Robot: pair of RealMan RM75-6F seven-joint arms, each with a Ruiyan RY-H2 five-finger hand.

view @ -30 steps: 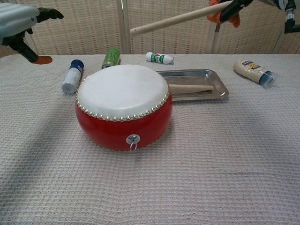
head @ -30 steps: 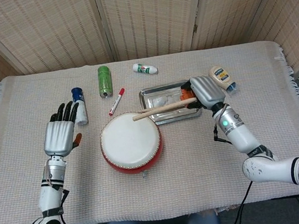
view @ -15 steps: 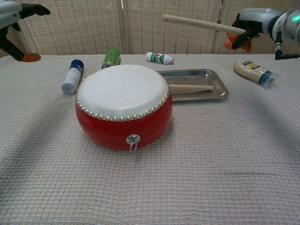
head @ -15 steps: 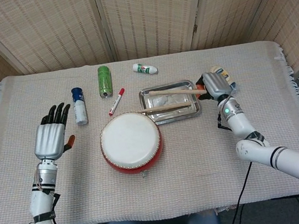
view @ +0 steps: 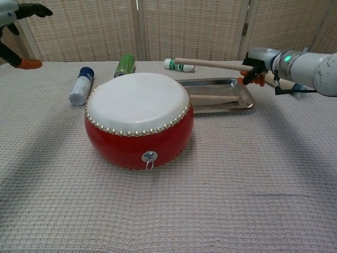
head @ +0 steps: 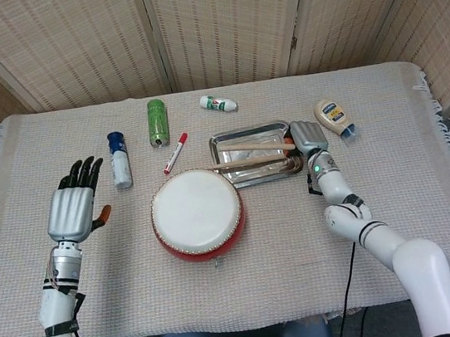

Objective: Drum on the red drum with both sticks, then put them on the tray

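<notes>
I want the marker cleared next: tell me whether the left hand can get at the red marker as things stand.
Probably yes. The left hand is raised, fingers spread, holding nothing. The red marker lies on bare cloth above the red drum; only the blue-capped bottle lies roughly between, and could be passed over.

In the chest view the left hand [view: 16, 21] is cut off by the top-left corner, only dark fingertips and an orange thumb tip showing. The right hand [view: 256, 66] and its arm hide most of the mayonnaise bottle [view: 269, 78] there. Labels on the bottles near the table's far edge are too small to read.
</notes>
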